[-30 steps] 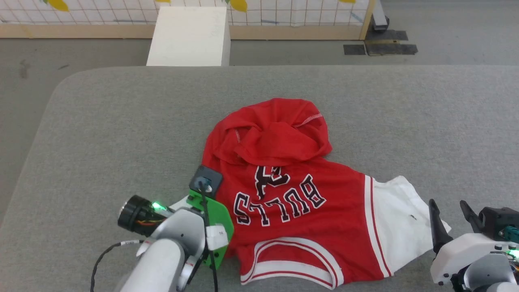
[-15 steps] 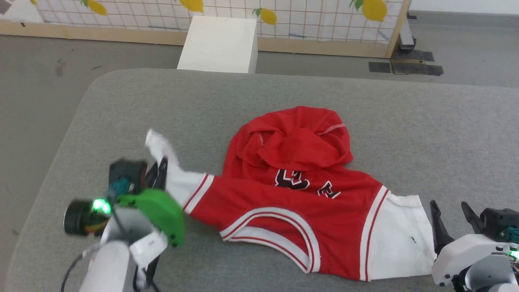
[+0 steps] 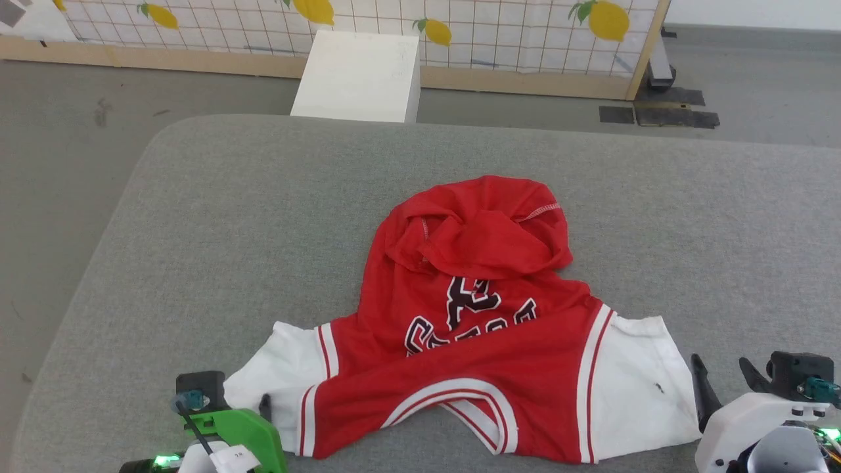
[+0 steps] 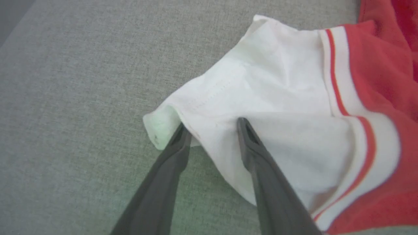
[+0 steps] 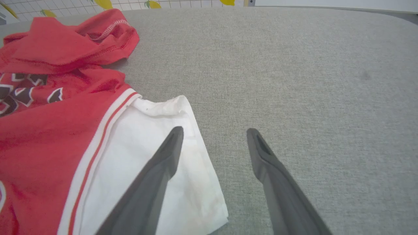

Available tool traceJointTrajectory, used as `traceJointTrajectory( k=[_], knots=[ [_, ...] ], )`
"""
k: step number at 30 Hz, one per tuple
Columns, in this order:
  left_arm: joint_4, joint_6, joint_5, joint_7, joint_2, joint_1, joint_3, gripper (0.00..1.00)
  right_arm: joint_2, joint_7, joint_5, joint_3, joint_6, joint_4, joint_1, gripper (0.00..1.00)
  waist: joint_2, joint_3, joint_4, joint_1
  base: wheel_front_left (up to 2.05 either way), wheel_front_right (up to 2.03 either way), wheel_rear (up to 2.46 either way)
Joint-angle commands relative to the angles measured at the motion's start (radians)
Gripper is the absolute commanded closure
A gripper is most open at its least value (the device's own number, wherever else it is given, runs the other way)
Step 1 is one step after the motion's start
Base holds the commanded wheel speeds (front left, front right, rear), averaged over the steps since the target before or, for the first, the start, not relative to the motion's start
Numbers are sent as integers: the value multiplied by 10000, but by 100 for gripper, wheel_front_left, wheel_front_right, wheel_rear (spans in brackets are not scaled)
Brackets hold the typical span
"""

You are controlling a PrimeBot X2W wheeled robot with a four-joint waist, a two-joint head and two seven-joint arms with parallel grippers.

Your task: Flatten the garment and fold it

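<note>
Red thin T-shirt (image 3: pixel 473 315) with white sleeves is lying bunched on the grey cloth table (image 3: pixel 197 230) in head view; left wrist view: dark-fingered left gripper (image 4: pixel 212 127) is straddling one cuff (image 4: pixel 160 125), parted; right wrist view: right gripper (image 5: pixel 214 130) is gaping beside the other.

Robot test room: grey padded table (image 3: pixel 197 197); lemon-printed partition screen (image 3: pixel 525 33); bare grey floor (image 3: pixel 66 131); white box (image 3: pixel 358 75)

Garment (image 3: pixel 473 368) on table (image 3: pixel 197 230), near front edge. Left hand (image 4: pixel 212 127) at garment's left end, right hand (image 3: pixel 718 361) beside right end.
</note>
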Motion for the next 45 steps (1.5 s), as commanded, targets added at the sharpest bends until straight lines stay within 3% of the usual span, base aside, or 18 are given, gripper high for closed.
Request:
traceJointTrajectory(
  k=[1,8,10,11,16,22,29,30,31,32,40,45],
  knots=[
    [53,117,77,-54,28,-106,-15,0,7,76,-56,6,-19,20,111,0,0,-118,37,0,0,0,0],
    [-1055,238,402,-868,216,-322,-86,0,7,592,-424,-269,-19,-149,49,0,0,-506,199,0,0,0,0],
    [-1799,31,685,-1595,416,-485,-265,0,7,800,-544,-134,-19,-210,-10,0,0,-582,285,0,0,0,0],
    [-2496,-189,831,-2616,525,-537,-361,0,-7,1221,-600,230,-19,-261,-200,0,0,-598,317,0,0,0,0],
    [-3082,-449,1409,-4065,721,-656,-795,0,-522,2544,-480,1001,-19,-123,-801,0,0,-338,406,0,0,0,0],
    [-2948,-659,2017,-4498,911,-626,-1285,0,-1327,4958,-375,1828,-19,623,-1747,0,0,167,529,0,0,0,0],
    [-2281,-945,2178,-4541,761,-809,-1713,0,-1662,6076,-42,2065,-19,1743,-2511,0,0,655,910,0,0,0,0],
    [-2188,-995,2232,-4541,758,-852,-1795,0,-1672,6302,47,2162,-19,1967,-2506,7,0,701,954,0,0,0,0],
    [-2130,-1018,2226,-4542,729,-877,-1823,0,-1687,6473,88,2258,-19,2113,-2488,67,0,726,981,0,0,0,0],
    [-2094,-1033,2217,-4542,696,-911,-1838,0,-1734,6604,120,2439,-19,2227,-2463,100,0,753,1006,0,0,0,0],
    [-2112,-816,2060,-4544,647,-731,-1460,0,-1981,5743,127,2327,-19,2329,-2707,100,0,470,554,0,0,0,0],
    [-2130,-822,1984,-4545,630,-513,-1326,0,-2571,5763,100,2158,-19,2388,-2876,100,0,169,104,0,0,0,0]
  ],
)
